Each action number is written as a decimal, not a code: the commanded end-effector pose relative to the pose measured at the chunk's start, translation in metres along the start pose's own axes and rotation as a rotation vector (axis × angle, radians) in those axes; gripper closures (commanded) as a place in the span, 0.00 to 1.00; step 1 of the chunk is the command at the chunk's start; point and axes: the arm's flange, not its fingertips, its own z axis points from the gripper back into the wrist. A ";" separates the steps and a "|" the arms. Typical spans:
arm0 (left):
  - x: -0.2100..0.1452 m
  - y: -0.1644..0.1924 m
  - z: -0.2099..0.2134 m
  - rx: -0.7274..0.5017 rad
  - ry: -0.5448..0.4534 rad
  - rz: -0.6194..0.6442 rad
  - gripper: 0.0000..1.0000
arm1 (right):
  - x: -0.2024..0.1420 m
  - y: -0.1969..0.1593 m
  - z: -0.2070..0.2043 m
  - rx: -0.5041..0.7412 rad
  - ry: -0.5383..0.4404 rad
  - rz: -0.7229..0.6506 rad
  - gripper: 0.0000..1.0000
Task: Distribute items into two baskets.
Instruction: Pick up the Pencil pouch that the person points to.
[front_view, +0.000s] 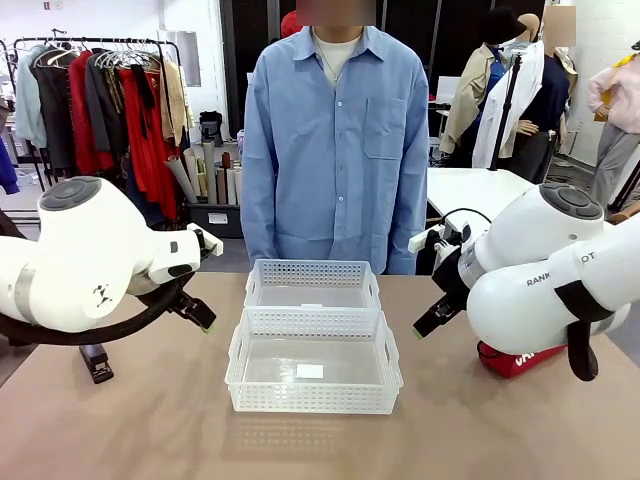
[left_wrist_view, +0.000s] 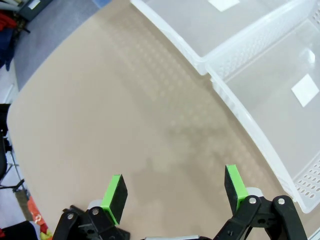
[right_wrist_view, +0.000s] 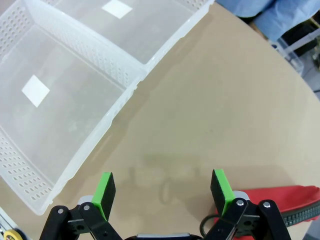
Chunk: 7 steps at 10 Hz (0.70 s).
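Left end effector (left_wrist_view: 175, 189) and right end effector (right_wrist_view: 162, 190) gape empty; pouch (front_view: 520, 358) hides under my right arm, so a blind reach could shove it off the bench (front_view: 150, 430).

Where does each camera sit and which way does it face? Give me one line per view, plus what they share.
Front view: fixed between the arms, facing across the table at the person; left gripper and right gripper show.
Left wrist view: on the left wrist, looking down past the open left gripper at table and baskets.
Right wrist view: on the right wrist, looking down past the open right gripper at baskets and red pouch.
Shared: all three show the baskets.
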 end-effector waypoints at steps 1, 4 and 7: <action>0.008 0.027 0.023 -0.016 -0.009 0.040 0.00 | 0.010 -0.023 0.018 0.062 -0.014 -0.035 0.00; 0.024 0.091 0.059 -0.176 0.003 0.006 0.00 | 0.028 -0.065 0.044 0.163 -0.026 -0.092 0.00; 0.034 0.155 0.093 -0.243 -0.010 0.001 0.00 | 0.040 -0.118 0.078 0.275 -0.028 -0.132 0.00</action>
